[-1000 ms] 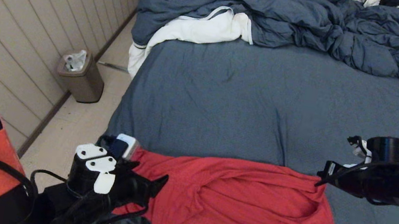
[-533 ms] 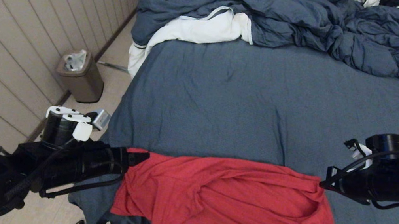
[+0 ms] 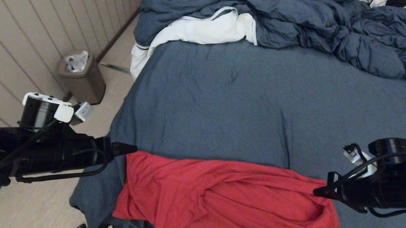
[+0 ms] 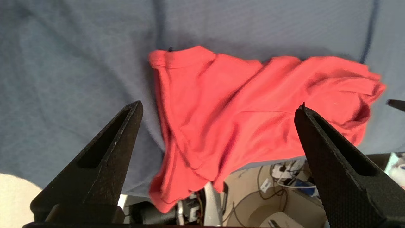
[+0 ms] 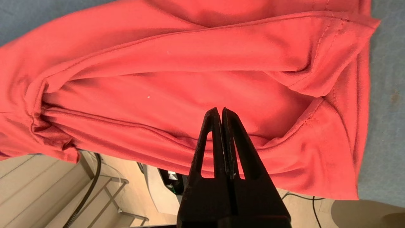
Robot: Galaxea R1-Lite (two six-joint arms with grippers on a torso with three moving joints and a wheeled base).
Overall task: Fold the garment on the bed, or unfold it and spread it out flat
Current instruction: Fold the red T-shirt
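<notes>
Bed (image 3: pixel 252 109) with slate-blue sheet fills the view. Near edge, 6 o'clock: the garment (image 3: pixel 229 204), bunched red band, its 7 o'clock corner draped over the edge, likely to slide off if tugged. Left gripper (image 3: pixel 128 148) at 9 o'clock, fingers released wide, empty. Right gripper (image 3: pixel 317 191) at 3 o'clock, fingers clenched on nothing; could snag a fold. Far, 12 o'clock: rumpled duvet (image 3: pixel 323 23), white cloth (image 3: pixel 200 30). Trash bin (image 3: pixel 81 77) by the paneled wall, 10 o'clock.

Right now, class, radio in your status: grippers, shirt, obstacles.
Left gripper open, off shirt. Right gripper shut, empty, at other end. Shirt rumpled on bed. Nothing blocking.
</notes>
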